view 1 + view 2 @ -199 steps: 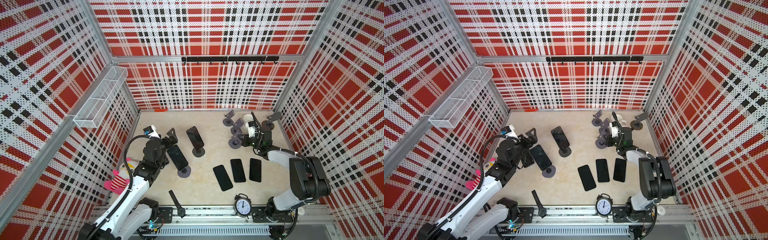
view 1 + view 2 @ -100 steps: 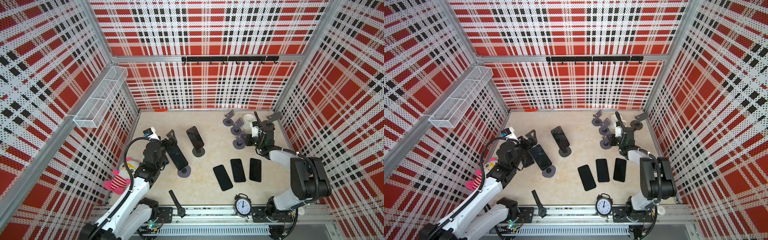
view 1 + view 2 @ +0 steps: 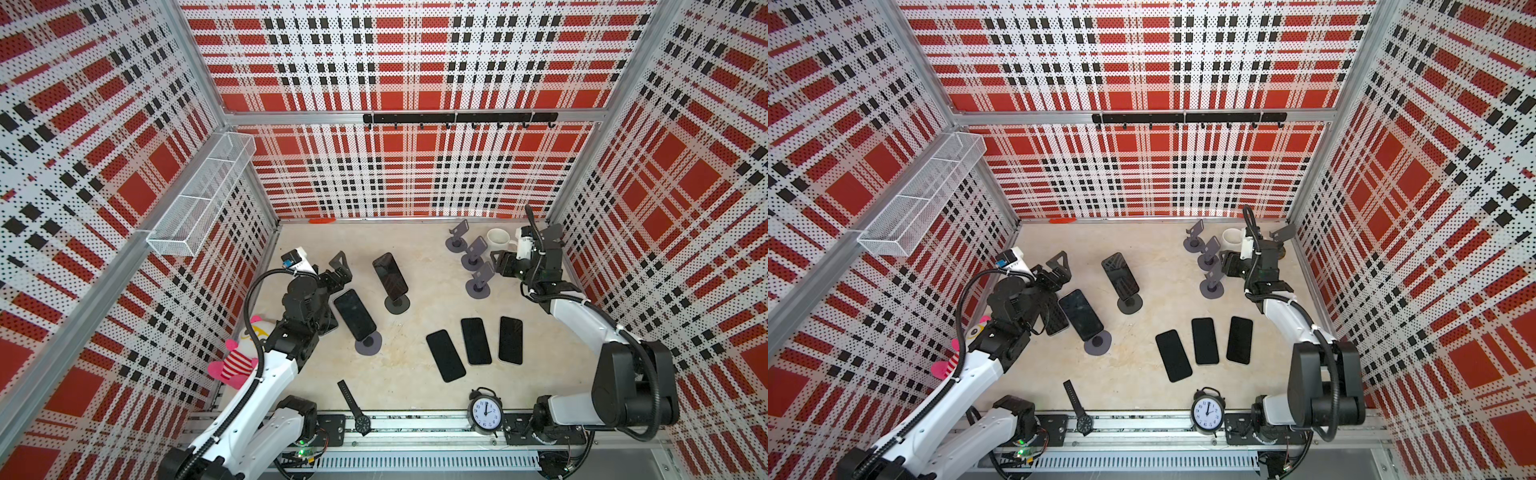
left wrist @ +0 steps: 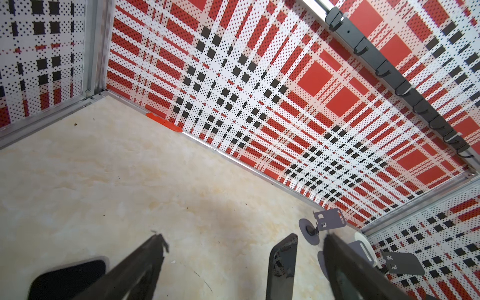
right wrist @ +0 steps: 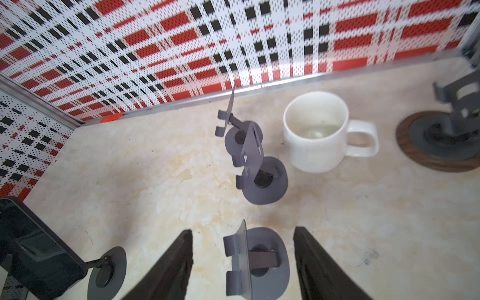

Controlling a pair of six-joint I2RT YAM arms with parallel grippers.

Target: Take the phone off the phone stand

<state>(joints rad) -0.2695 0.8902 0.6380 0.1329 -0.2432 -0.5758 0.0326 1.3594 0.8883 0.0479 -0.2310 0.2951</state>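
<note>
The left gripper (image 3: 338,271) has its jaws wide apart and holds nothing. It hangs at the left side of the table (image 3: 428,266), near the upper end of a phone (image 3: 354,313) that leans on its stand (image 3: 368,344). A second phone (image 3: 390,276) leans on a second stand (image 3: 397,304), a little farther and more to the right. The right gripper (image 5: 242,230) is at the far right. Its fingers (image 5: 176,265) stand apart above and to the right of an empty stand (image 5: 275,244) and do not touch it. A white mug (image 5: 315,132) stands just beyond. Three phones (image 3: 476,340) lie flat on the near right part of the table.
</note>
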